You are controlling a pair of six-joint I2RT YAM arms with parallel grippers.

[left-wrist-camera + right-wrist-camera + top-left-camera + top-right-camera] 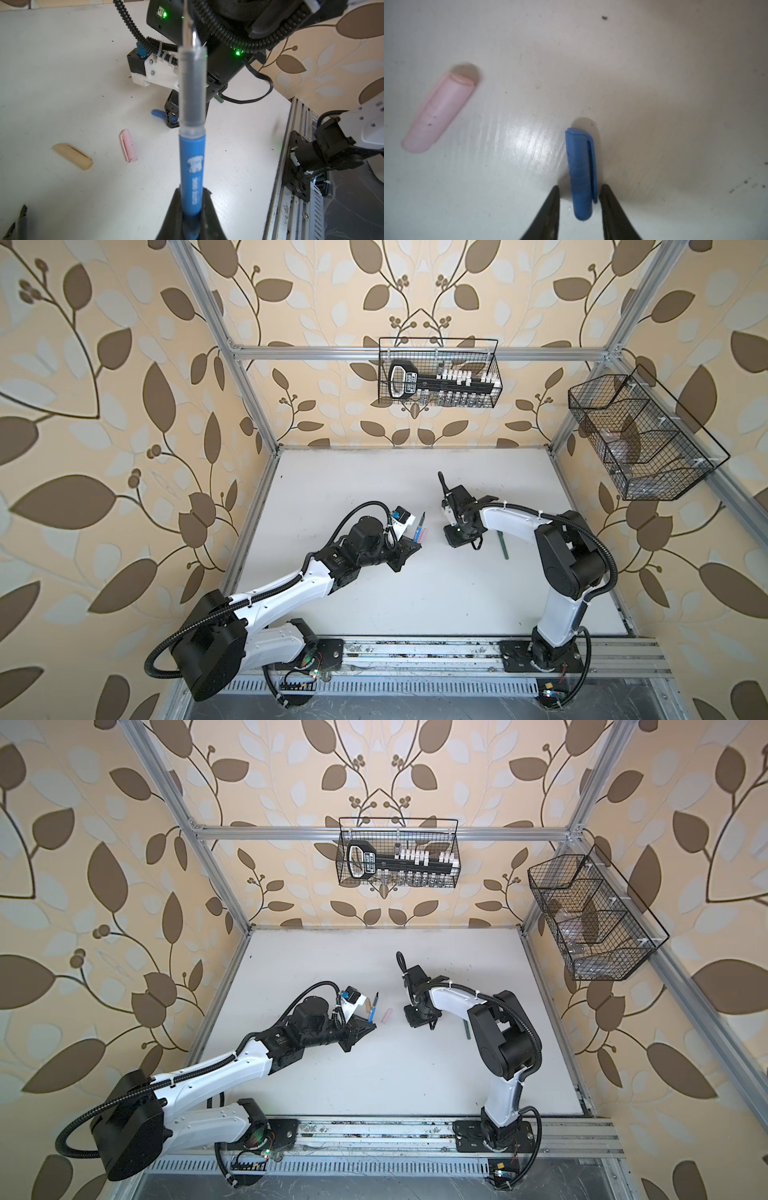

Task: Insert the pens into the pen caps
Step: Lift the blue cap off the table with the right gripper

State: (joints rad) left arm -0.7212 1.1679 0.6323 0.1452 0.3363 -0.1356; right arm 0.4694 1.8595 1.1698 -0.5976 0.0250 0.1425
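I count three caps: tan cap (72, 153), pink cap (128, 146), and blue cap (581, 176) between the parted jaws of my right pincer (580, 186). Three pens: blue pen (192, 162) clamped in my left pincer (192, 190), green pen (503, 545), one cropped pen (21, 219).

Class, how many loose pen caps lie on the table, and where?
3. The tan cap and the pink cap lie apart on the table; the blue cap lies between the fingers of the right gripper. A fourth may be hidden.

Blue pen (192, 166): matt plastic barrel, translucent smoky front section. Blue cap (581, 176), pink cap (439, 112): smooth matt plastic, pink one speckled. Tabletop (654, 83): semi-gloss, finely streaked, dirt flecks.
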